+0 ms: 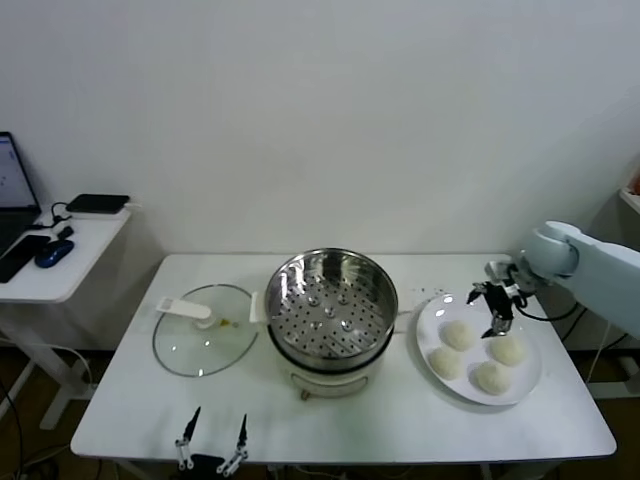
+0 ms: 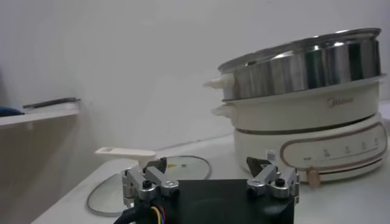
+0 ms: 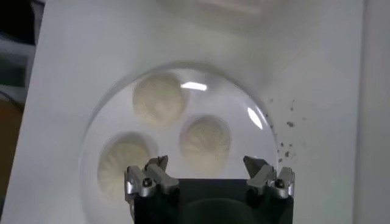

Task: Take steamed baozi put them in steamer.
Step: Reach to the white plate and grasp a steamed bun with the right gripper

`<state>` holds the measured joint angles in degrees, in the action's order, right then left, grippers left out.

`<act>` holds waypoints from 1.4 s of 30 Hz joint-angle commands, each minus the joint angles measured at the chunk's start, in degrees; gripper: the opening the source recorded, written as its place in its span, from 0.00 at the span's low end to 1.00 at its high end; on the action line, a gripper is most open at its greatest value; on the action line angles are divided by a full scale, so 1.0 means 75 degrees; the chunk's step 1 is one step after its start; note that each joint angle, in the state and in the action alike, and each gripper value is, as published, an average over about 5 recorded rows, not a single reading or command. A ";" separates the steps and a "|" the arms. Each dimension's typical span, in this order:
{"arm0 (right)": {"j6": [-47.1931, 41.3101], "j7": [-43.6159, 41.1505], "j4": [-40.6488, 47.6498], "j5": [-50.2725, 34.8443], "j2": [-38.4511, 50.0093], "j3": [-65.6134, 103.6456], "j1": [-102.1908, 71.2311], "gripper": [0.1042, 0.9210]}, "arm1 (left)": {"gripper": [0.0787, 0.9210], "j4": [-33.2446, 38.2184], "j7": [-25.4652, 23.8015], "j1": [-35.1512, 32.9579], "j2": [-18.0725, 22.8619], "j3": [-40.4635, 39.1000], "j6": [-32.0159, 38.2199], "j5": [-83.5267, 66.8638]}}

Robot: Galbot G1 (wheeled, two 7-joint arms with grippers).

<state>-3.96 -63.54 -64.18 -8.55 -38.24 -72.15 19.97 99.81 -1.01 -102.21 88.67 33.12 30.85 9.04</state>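
Note:
Several pale round steamed baozi (image 1: 458, 335) lie on a wide white plate (image 1: 527, 380) at the right of the table. The steamer (image 1: 330, 305), a shiny steel pot with a hole-dotted tray on a white base, stands mid-table with nothing on its tray. My right gripper (image 1: 497, 305) hangs open above the plate's far side, touching nothing. In the right wrist view its fingers (image 3: 207, 165) straddle empty air over one baozi (image 3: 205, 141), with two more (image 3: 159, 99) beside it. My left gripper (image 1: 212, 440) rests open at the table's front edge, facing the steamer (image 2: 304, 67).
A flat glass lid (image 1: 205, 330) with a white handle lies left of the steamer, also seen as the lid (image 2: 122, 189) in the left wrist view. A side table (image 1: 60, 255) with a laptop and phone stands far left. Dark crumbs (image 3: 283, 131) dot the table beside the plate.

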 commanded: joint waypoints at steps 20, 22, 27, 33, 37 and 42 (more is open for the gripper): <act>0.0213 0.0143 0.1679 0.0503 -0.1212 0.0899 -0.1345 0.88 | 0.88 -0.0121 -0.0083 -0.0109 0.0006 0.0227 0.0152 0.0242; 0.0160 0.0171 0.1700 0.0509 -0.1222 0.0960 -0.1421 0.88 | 0.88 -0.0121 -0.0084 -0.0113 0.0008 0.0236 0.0161 0.0251; 0.0055 0.0272 0.1810 0.0507 -0.1302 0.1122 -0.1551 0.88 | 0.88 -0.0145 -0.0088 -0.0102 0.0008 0.0252 0.0179 0.0284; 0.0000 0.0376 0.1951 0.0563 -0.1414 0.1199 -0.1562 0.88 | 0.88 -0.0149 -0.0090 -0.0097 0.0020 0.0244 0.0192 0.0321; -0.0076 0.0374 0.1903 0.0567 -0.1439 0.1193 -0.1565 0.88 | 0.88 -0.0156 -0.0091 -0.0107 0.0020 0.0247 0.0222 0.0355; -0.0193 0.0344 0.1808 0.0502 -0.1429 0.1183 -0.1549 0.81 | 0.88 -0.0128 -0.0091 -0.0121 0.0019 0.0267 0.0242 0.0365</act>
<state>-4.84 -61.25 -50.93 -4.83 -48.56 -64.04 8.98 98.64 -1.68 -103.00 88.79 34.99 32.59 11.60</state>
